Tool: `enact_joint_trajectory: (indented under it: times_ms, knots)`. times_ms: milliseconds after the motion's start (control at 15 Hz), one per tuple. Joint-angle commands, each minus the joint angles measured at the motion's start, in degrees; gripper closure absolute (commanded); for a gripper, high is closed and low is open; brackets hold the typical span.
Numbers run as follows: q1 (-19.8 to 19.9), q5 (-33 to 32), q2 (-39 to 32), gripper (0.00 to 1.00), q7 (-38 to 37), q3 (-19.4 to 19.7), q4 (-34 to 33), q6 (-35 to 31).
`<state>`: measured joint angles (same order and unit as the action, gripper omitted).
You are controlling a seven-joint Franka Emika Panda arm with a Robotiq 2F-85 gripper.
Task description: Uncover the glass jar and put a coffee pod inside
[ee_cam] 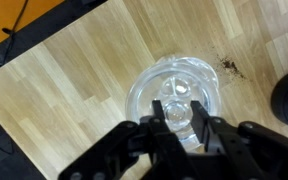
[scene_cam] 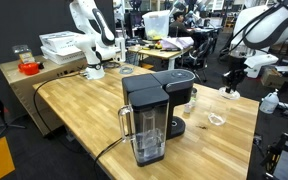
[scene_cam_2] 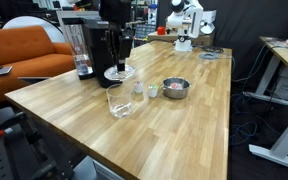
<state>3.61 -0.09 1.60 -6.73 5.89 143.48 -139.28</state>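
Gripper (ee_cam: 179, 128) is clamping the center knob of the glass lid (ee_cam: 149, 88) from above, jaws pinched on it. The knob's prob. the only grabbable bit. In an exterior view the lid is hanging low by the coffee machine (scene_cam_2: 84, 45), over the glass jar, so the jar (scene_cam_2: 119, 103) is standing open on the table (scene_cam_2: 194, 130). 2 small pods (scene_cam_2: 139, 90), likely coffee, are lying just beside the jar, near a metal bowl (scene_cam_2: 175, 88). The lid's not touching wood.

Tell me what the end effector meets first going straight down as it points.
The end effector grips the glass lid; straight below, the open glass jar likely comes first, though the gap is unclear.
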Motion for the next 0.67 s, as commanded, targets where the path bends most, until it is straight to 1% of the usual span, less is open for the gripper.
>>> enact_joint_trajectory:
  times_ms: [0, 133, 600]
  knots:
    - [2.5, -3.4, 3.6, 0.92, -3.9, 1.1, 2.2, -0.1]
    - [3.7, -4.2, 4.2, 0.92, -5.8, 1.7, 2.4, 0.4]
    - [6.9, -3.5, 2.8, 0.92, -11.8, 3.8, 1.2, 1.8]
